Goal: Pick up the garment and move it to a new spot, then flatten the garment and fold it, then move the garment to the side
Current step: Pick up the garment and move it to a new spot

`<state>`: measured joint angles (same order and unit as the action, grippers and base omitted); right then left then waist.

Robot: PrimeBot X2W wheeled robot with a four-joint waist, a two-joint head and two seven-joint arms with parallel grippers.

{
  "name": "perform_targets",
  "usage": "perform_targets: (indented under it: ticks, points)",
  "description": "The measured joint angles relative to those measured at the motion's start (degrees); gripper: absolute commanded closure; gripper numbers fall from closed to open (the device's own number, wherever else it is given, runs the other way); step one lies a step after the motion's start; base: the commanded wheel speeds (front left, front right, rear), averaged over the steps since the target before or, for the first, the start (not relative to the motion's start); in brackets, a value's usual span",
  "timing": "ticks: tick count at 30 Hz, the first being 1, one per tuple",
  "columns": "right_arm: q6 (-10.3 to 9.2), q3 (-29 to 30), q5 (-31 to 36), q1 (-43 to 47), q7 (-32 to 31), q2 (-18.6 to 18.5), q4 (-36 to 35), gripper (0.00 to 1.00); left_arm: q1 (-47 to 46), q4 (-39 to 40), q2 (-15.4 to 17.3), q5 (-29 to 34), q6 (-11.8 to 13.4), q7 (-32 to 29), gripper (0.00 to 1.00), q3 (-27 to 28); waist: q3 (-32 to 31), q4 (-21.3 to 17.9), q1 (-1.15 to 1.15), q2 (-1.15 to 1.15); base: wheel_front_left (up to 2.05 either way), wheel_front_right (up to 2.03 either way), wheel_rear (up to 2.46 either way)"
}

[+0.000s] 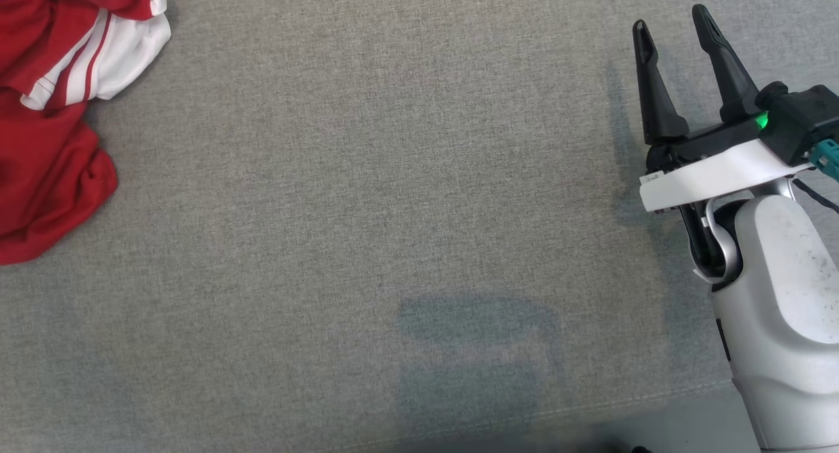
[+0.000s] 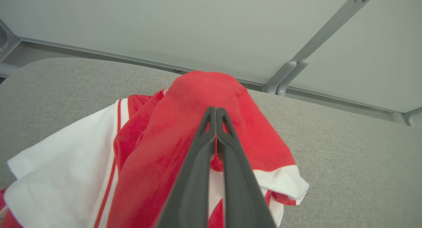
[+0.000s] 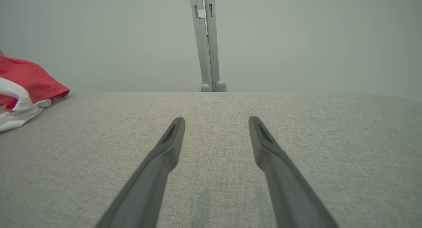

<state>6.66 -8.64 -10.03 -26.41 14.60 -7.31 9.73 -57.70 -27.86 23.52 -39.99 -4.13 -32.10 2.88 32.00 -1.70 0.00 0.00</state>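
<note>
The red-and-white shirt (image 1: pixel 52 145) lies crumpled at the left of the grey fabric-covered bench (image 1: pixel 393 177); the left pincer (image 2: pixel 216 111) is clamped on a raised red fold; the right pincer (image 1: pixel 670 17) stands spread over bare bench, well apart; the cloth looks light and limp, likely to drape and slip; a hem or seam should hold better.

Worktop (image 1: pixel 367 177): grey woven fabric, seam along near edge. Darker bluish patch (image 1: pixel 478 354) close to that edge. Wall (image 3: pixel 296 40) behind far edge: plain pale grey panels, joined by a grey post (image 3: pixel 207 49). Light soft, even.
</note>
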Motion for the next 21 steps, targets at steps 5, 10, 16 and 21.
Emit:
perform_targets:
  ticks: [5, 10, 16, 21]
  points:
    - [0.37, 0.4, 0.0, 0.1, 0.0, 0.1, 0.6, 0.0, -3.2, 1.6, -3.7, -2.2, -1.3, 0.7, 1.0, -1.7, -1.5, -0.2, -0.01, 0.0, 0.0, 0.0, 0.0]
    - [0.38, 0.3, 0.0, 0.2, 0.0, 1.0, 0.8, 0.0, -3.4, 3.0, -6.9, -3.3, -1.9, 0.4, 1.0, -4.7, -3.1, -0.7, -0.01, 0.0, 0.0, 0.0, 0.0]
    - [0.38, 0.1, -0.2, 1.4, 0.0, 2.0, 1.6, 0.0, -3.1, 5.4, -16.4, -8.9, -2.4, -1.2, 1.0, -9.4, -6.1, -2.0, -0.01, 0.0, 0.0, 0.0, 0.0]
    - [0.38, -0.1, -0.5, 2.6, 0.0, 2.7, 2.0, 0.0, -0.6, 7.8, -23.5, -13.5, -2.5, -3.6, 1.0, -13.0, -8.4, -3.8, -0.01, 0.0, 0.0, 0.0, 0.0]
